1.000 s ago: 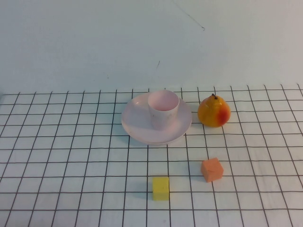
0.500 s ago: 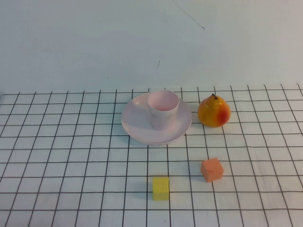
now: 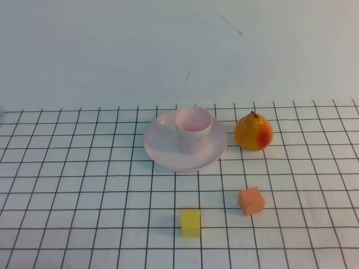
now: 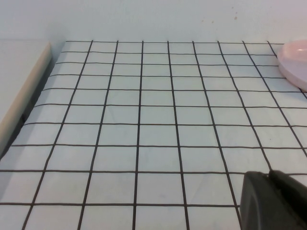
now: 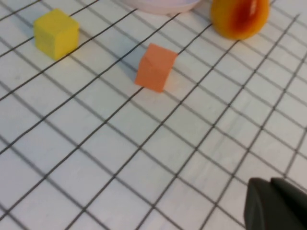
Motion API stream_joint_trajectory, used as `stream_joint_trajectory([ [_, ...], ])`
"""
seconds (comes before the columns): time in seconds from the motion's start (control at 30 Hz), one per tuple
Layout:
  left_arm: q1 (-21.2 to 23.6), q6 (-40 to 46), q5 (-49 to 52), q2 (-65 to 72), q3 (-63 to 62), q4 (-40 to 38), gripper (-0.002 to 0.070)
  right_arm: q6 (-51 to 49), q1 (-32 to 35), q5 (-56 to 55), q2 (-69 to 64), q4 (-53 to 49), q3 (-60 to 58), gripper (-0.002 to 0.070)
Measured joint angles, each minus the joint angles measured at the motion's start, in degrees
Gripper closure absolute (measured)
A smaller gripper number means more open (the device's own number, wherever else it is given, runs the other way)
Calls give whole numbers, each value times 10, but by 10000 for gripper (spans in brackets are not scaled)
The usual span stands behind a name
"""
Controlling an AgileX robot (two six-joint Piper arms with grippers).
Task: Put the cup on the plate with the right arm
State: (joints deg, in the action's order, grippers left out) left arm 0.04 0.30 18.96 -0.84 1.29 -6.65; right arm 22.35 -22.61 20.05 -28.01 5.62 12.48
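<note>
The pale pink cup (image 3: 193, 129) stands upright on the round pale pink plate (image 3: 162, 151) at the middle back of the checked cloth. Neither arm shows in the high view. My left gripper (image 4: 269, 178) shows only as black fingertips pressed together, held well above bare cloth, with the plate's rim (image 4: 293, 64) far off. My right gripper (image 5: 271, 184) is also shut and empty over bare cloth, well short of the plate's edge (image 5: 160, 5).
An orange-yellow pear (image 3: 253, 132) stands right of the plate, also in the right wrist view (image 5: 240, 17). An orange cube (image 3: 251, 200) (image 5: 155, 67) and a yellow cube (image 3: 190, 223) (image 5: 56, 33) lie nearer the front. A pale board (image 4: 19, 81) borders the cloth's left edge.
</note>
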Motion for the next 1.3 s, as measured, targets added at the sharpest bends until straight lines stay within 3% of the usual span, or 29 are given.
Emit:
stream_joint_trajectory([
  [0.27,0,0,0,0,0,0,678,0,193,1,184,-13,-75,678],
  [0.4,0,0,0,0,0,0,678,0,257,5,269,-6,-128,678],
  [1.0,0,0,2,0,0,-1,678,-1,268,15,287,-4,-140,678],
  [1.3,0,0,2,0,0,-1,678,-55,268,14,287,-34,-140,678],
])
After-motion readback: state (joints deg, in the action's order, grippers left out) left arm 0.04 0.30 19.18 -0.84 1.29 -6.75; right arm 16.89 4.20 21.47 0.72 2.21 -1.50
